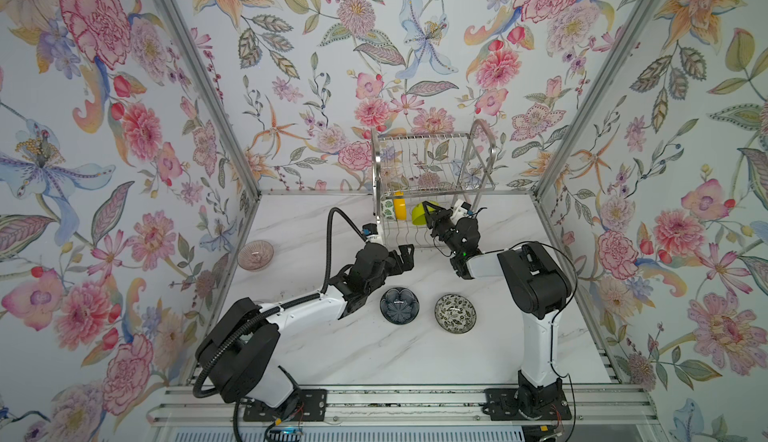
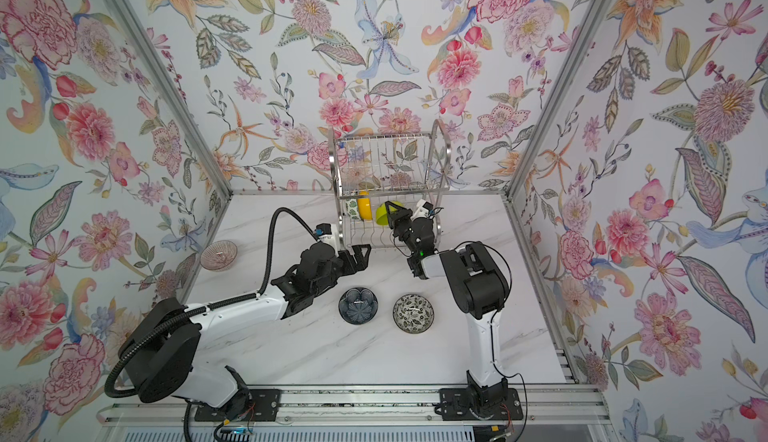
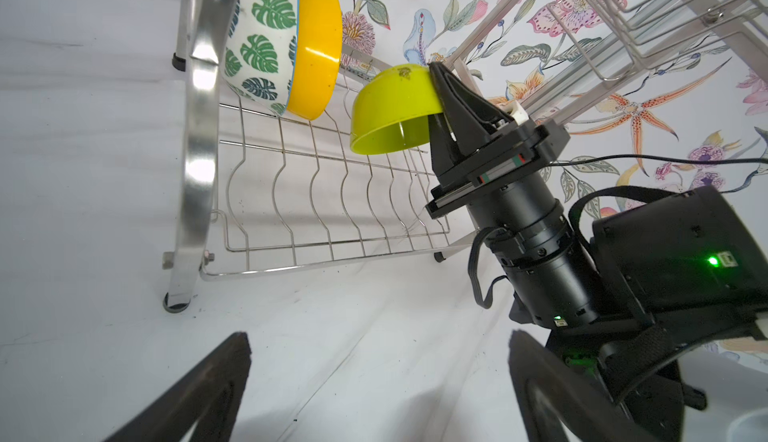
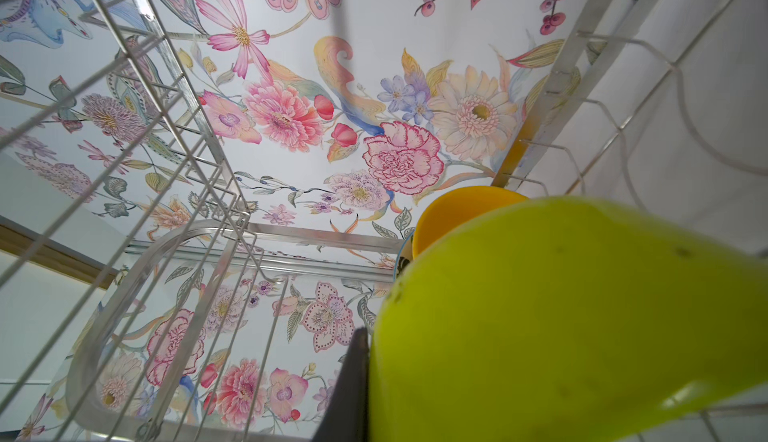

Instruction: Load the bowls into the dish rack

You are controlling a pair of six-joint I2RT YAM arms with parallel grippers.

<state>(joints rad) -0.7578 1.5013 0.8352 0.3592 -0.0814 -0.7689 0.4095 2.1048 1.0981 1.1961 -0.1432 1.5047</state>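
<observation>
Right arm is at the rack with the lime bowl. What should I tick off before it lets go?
1. Right gripper shut on the lime green bowl rim: ok.
2. Bowl resting on the dish rack lower wires: cannot tell.
3. Free slots beside the orange-yellow bowl: ok.
4. Left gripper open, empty, apart from the rack: ok.
5. Dark blue bowl on the table, unobstructed for next pick: ok.

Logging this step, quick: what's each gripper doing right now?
Left gripper: open, empty.
Right gripper: shut on the lime bowl, at the rack.
</observation>
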